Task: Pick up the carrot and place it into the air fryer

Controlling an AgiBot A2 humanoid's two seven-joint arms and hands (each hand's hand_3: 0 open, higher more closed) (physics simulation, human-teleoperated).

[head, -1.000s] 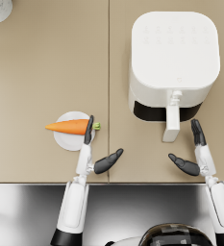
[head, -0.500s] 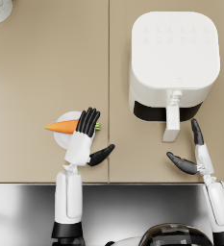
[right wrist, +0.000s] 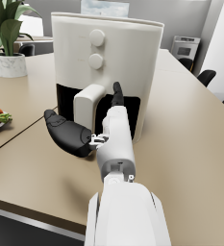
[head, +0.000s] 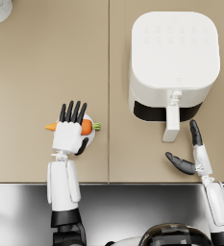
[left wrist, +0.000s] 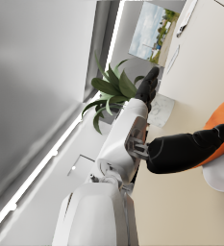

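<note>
The dark left hand [head: 69,132] lies over the orange carrot [head: 86,127] on its small white plate [head: 91,136], grasp unclear, while the open, empty right hand [head: 190,153] waits near the white air fryer [head: 173,62].

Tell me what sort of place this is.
Probably an office or meeting room dressed up as a kitchen test bench, all rendered: dark office chairs around a long tan table, a potted plant, and a white air fryer on the tabletop.
</note>
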